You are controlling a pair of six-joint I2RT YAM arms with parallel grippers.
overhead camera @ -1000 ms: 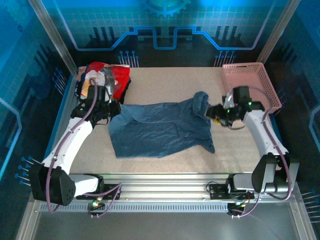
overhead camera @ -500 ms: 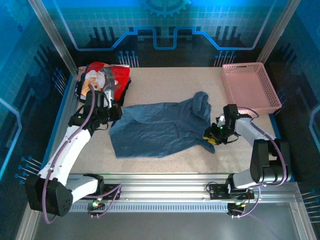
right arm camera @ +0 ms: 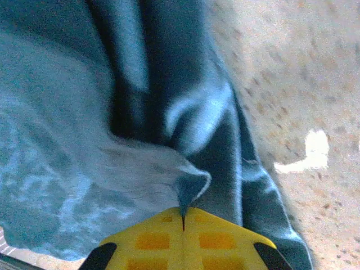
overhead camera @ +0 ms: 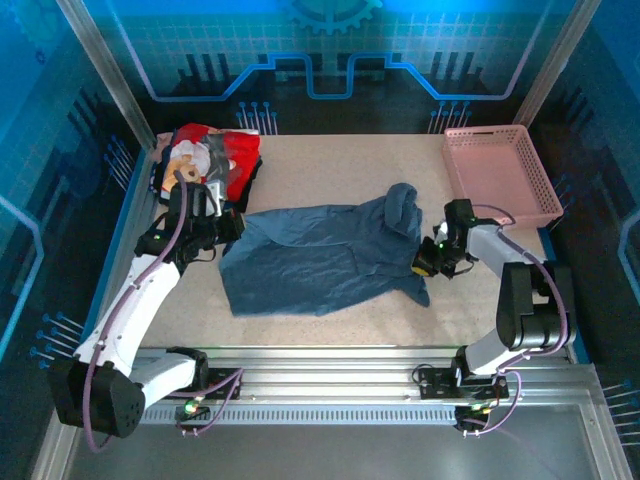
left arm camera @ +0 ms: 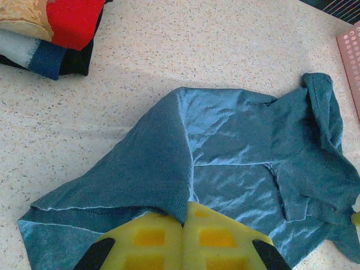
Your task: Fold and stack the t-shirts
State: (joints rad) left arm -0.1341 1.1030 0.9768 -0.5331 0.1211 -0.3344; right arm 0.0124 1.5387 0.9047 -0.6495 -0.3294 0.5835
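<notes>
The top view shows the basket (overhead camera: 487,131), upper right; the wrist views show the grips. Both the left fingers (left arm camera: 184,236) and the right fingers (right arm camera: 183,225) clamp shut on the blue shirt (overhead camera: 320,260).

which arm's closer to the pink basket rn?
Right. Right jaws pinch the blue shirt close by the pink basket, off its near-left corner; left jaws hold the shirt's opposite corner, beside the folded stack.

site: robot lab cell | evidence: blue circuit-print panels (overhead camera: 330,60) walling far side past both jaws | aluminium rail (overhead camera: 330,365) behind them | speckled table (overhead camera: 330,170)
</notes>
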